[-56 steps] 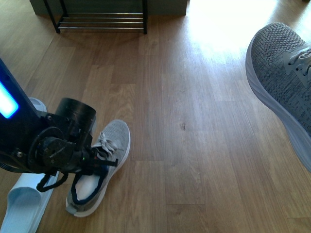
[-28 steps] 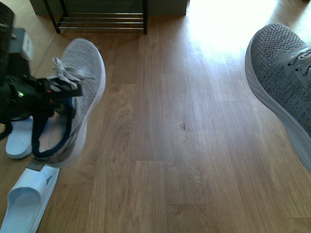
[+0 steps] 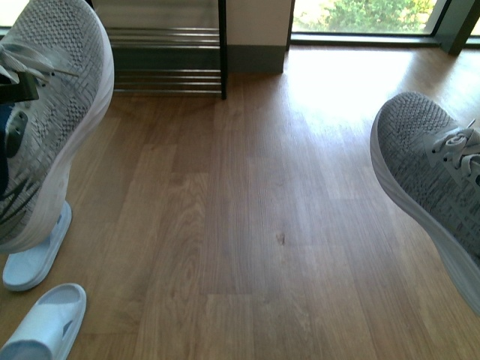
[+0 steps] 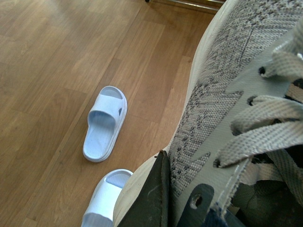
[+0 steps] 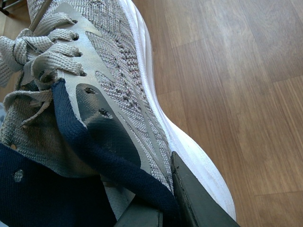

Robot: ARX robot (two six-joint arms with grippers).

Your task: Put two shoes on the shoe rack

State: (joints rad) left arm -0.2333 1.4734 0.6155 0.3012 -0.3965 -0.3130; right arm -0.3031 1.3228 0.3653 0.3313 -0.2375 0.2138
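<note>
My left claw [image 4: 176,202] is pinching one shoe [image 3: 52,97], my right claw [image 5: 163,204] the other shoe [image 3: 427,172], both hanging off the floor [image 3: 262,225]. Carry step, I'm reckoning: next I'm needing to reach the shoe rack [image 3: 169,56] ahead.

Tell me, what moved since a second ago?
The left shoe went up off the floor, held high now. More of the rack is in view. The right shoe stays held up; the slippers stay on the floor.
</note>
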